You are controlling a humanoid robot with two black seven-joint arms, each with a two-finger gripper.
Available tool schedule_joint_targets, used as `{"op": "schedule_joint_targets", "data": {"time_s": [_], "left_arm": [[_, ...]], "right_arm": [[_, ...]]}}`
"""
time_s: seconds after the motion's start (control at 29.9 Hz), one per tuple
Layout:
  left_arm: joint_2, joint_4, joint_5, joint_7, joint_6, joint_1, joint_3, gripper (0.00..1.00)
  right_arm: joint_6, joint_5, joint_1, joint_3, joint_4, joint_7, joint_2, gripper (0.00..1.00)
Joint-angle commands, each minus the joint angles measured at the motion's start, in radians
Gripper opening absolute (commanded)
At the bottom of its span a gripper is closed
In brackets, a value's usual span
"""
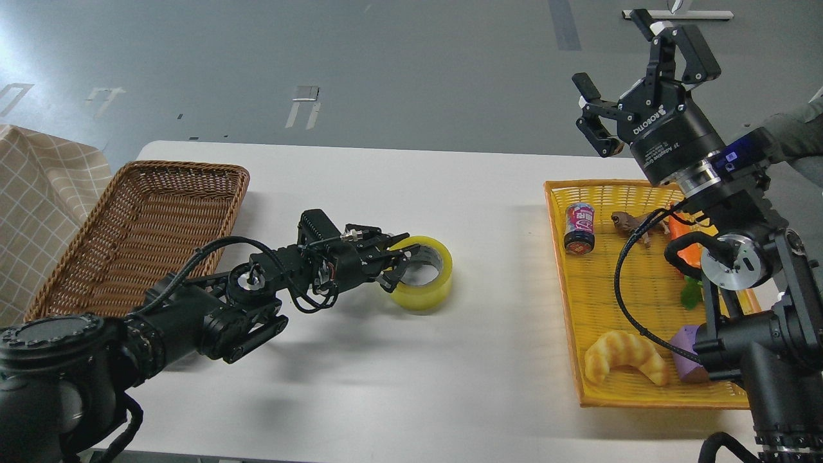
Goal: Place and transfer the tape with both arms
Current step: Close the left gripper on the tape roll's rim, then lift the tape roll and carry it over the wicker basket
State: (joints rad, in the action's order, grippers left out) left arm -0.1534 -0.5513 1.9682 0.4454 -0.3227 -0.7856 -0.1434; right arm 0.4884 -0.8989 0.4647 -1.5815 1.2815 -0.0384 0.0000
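Note:
The tape (429, 290), a wide yellow translucent roll with a pale core, lies flat on the white table (398, 379) near its middle. My left gripper (398, 267) reaches it from the left. Its fingers straddle the roll's left wall, one inside the core and one outside, and look closed on it. My right gripper (627, 61) is raised high above the back of the yellow tray (558, 257), fingers spread open and empty, well apart from the tape.
A brown wicker basket (138, 225) stands at the left. The yellow tray at the right holds a small can (579, 227), a toy croissant (625, 357), a brown toy animal (633, 225), and orange, green and purple items partly hidden by my right arm.

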Motion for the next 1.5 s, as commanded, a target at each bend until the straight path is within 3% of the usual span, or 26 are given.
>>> {"op": "schedule_joint_targets", "data": {"time_s": [0.0, 0.57, 0.6, 0.8, 1.47], "left_arm": [[-0.014, -0.003, -0.002, 0.035, -0.001, -0.011, -0.001, 0.03], [-0.126, -0.018, -0.012, 0.043, -0.001, -0.073, -0.001, 0.02], [-0.194, -0.018, -0.014, 0.043, -0.001, -0.104, -0.001, 0.02], [-0.281, -0.019, -0.035, 0.043, -0.002, -0.139, -0.002, 0.02], [-0.561, -0.018, -0.238, 0.043, -0.018, -0.120, -0.001, 0.03]], "right_arm": [[0.000, 0.000, -0.001, 0.002, -0.002, 0.000, 0.000, 0.99], [0.000, 0.000, 0.000, 0.003, -0.007, 0.000, 0.000, 0.99], [0.000, 0.000, -0.001, 0.003, -0.007, 0.000, 0.000, 0.99], [0.000, 0.000, -0.003, 0.005, -0.008, 0.000, 0.000, 0.99], [0.000, -0.002, 0.002, 0.014, -0.008, -0.001, 0.000, 0.99]]}}
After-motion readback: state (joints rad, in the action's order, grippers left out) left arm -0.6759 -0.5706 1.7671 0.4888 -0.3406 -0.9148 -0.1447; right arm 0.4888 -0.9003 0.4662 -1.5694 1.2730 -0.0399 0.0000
